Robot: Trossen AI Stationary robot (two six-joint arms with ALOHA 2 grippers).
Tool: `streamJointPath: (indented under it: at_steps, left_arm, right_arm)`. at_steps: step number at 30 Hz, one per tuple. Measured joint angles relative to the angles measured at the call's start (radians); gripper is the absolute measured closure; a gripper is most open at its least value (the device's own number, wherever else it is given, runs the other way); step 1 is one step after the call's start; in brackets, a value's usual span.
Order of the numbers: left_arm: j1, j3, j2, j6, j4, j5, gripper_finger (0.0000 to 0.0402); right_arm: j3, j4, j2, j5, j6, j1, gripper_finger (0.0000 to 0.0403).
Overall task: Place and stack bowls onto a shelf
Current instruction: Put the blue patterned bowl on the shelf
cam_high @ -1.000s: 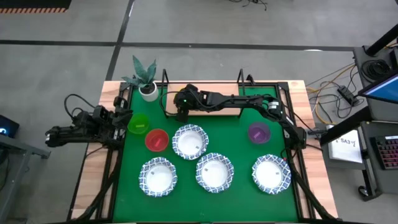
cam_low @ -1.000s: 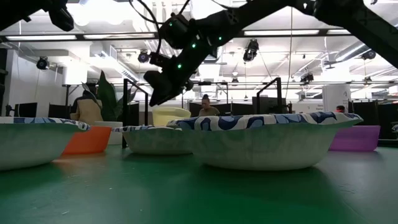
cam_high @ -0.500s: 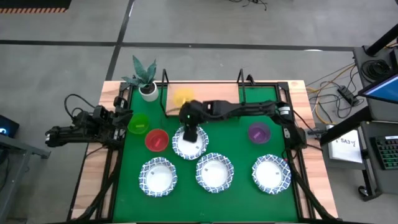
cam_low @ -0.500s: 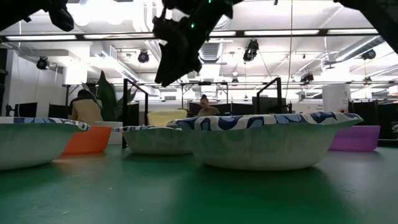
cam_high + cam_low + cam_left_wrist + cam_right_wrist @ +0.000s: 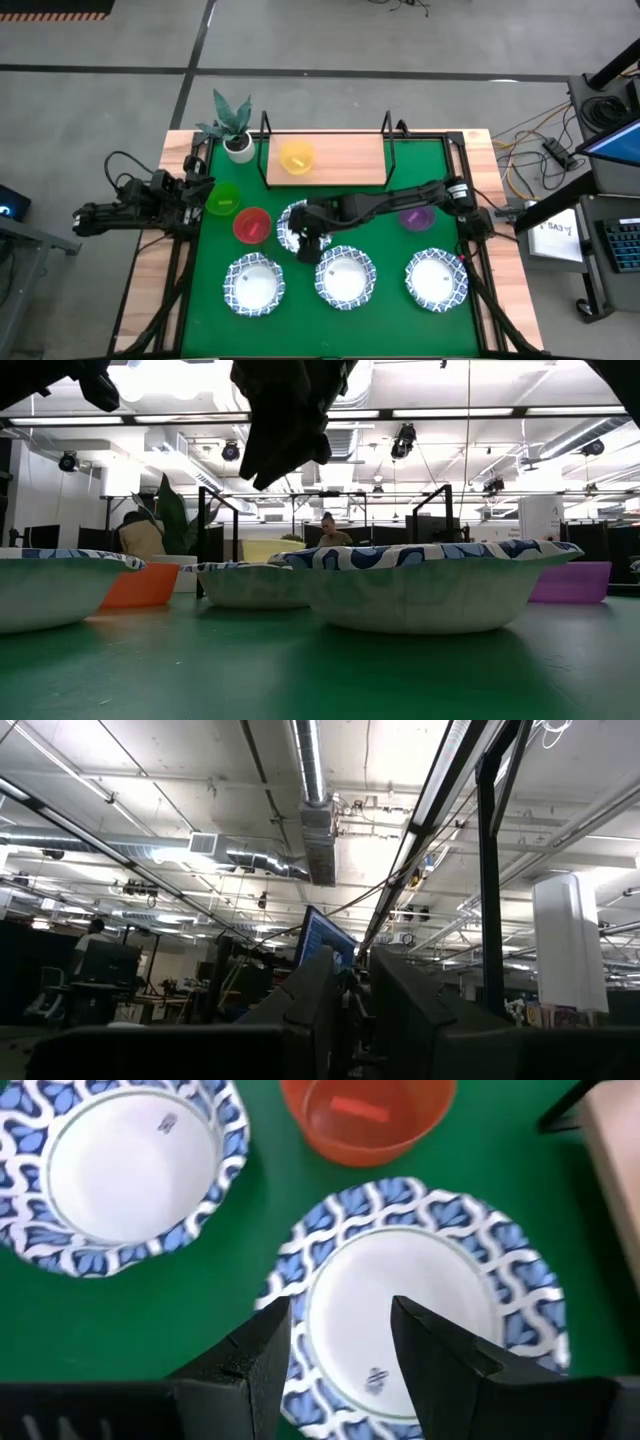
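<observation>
My right gripper [image 5: 310,240] [image 5: 340,1345] is open and empty. It points down above the middle white bowl with a blue patterned rim [image 5: 296,222] [image 5: 400,1280], well clear of it in the low view [image 5: 285,430]. A yellow bowl [image 5: 297,157] sits on the left end of the wooden shelf [image 5: 345,160]. Three more white bowls [image 5: 255,283] [image 5: 345,277] [image 5: 437,278] sit in a row near the front edge. A red bowl [image 5: 252,224], a green bowl [image 5: 222,197] and a purple bowl [image 5: 415,213] rest on the green mat. My left gripper [image 5: 192,192] waits at the table's left edge, its fingers a narrow gap apart.
A small white plant pot [image 5: 238,147] stands at the far left corner beside the shelf. The black frame posts [image 5: 388,125] rise at the shelf's ends. The right part of the shelf board is bare.
My right gripper has drawn back from the shelf's left end toward the table's near edge and now hangs over the middle white bowl. The yellow bowl, earlier covered by the gripper, now shows resting on the shelf.
</observation>
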Motion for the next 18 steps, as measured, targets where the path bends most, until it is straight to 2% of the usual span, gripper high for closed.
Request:
streamJointPath:
  at_steps: [7, 18]
  left_arm:
    - [0.0, 0.0, 0.0, -0.004, 0.0, 0.0, 0.0349]
    - [0.0, 0.0, -0.001, -0.013, 0.001, 0.0, 0.0349]
  right_arm:
    - [-0.002, 0.008, 0.043, 0.001, 0.042, 0.039, 0.0239]
    - [-0.002, 0.026, 0.13, 0.002, 0.025, 0.056, 0.0239]
